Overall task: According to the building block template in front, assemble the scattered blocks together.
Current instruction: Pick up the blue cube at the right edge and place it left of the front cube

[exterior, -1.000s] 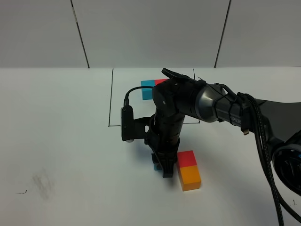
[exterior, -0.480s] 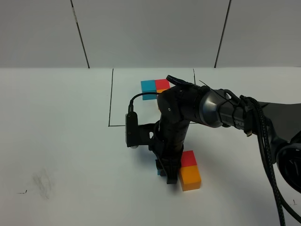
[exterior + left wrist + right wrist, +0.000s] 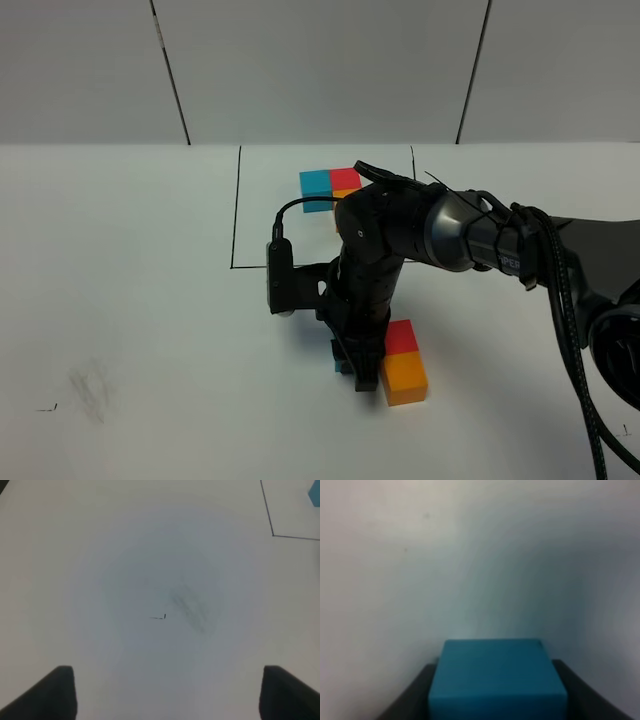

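The orange block (image 3: 404, 376) sits nearest, low on the white table (image 3: 130, 300), and everything here is placed from it. The red block (image 3: 400, 337) touches its far side, so those two are already joined. Just beside the red block, on the left, the right gripper (image 3: 356, 368) points straight down. The right wrist view shows its dark fingers (image 3: 412, 700) pressed on both sides of the blue block (image 3: 497, 677), so it is clamped on that block. Only a small bit of that blue shows from above, by the arm. Whether it touches the red block yet, I cannot tell. I think the step now is putting the blue block next to the red one to make the L shape. Next the blue block needs to sit snug against the red block's left side, then be let go without a bump. Farther back is the template (image 3: 330, 184), inside a thin black line. Far off to the left, over bare table, the left gripper (image 3: 165, 692) is wide apart and holds nothing.
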